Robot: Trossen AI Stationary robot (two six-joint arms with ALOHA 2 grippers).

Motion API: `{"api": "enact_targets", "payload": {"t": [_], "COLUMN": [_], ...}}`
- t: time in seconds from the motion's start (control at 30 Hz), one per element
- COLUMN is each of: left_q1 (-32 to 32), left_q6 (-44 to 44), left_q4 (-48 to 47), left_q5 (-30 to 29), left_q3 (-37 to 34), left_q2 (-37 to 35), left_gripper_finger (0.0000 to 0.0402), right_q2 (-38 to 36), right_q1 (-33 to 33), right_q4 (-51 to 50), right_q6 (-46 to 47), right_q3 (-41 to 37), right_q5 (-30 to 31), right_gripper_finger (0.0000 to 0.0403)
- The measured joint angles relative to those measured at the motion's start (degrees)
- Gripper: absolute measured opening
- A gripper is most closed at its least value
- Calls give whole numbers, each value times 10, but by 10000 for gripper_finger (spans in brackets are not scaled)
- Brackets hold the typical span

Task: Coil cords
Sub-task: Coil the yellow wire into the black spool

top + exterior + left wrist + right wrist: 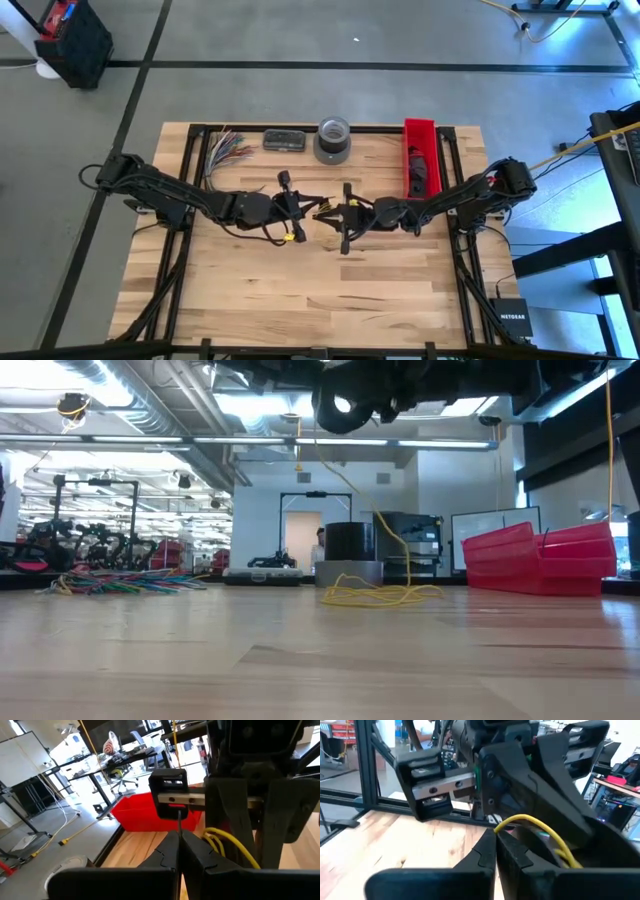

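Above the middle of the desk point(300, 290), both arms meet nose to nose.
The left gripper point(303, 212) and right gripper point(333, 213) face each other, each with its jaws pressed together, only the right one's on the yellow cord point(540, 827); a loose yellow tangle point(378, 594) lies on the desk near the red bin point(421, 158) and grey roll point(334, 140).

Along the far edge of the pale wooden-plank bench point(300, 290) lie a fan of multicoloured wires point(224, 152), a flat dark rectangular case point(284, 140), a grey tape roll point(333, 139) and a red plastic bin point(421, 158), left to right. Both arms meet over the bench's middle, above a loose yellow cord point(380, 595).
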Motion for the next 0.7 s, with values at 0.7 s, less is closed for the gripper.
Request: {"api": "enact_targets", "payload": {"t": [0.7], "left_q1": [15], "left_q6": [3], "left_q4": [46], "left_q5": [-76], "left_q3": [1], "left_q2": [39], "left_gripper_finger": [0], "right_q2": [6], "right_q1": [0], "right_q4": [9], "right_q6": [34], "right_q3": [0], "right_q5": [149], "right_gripper_finger": [14]}}
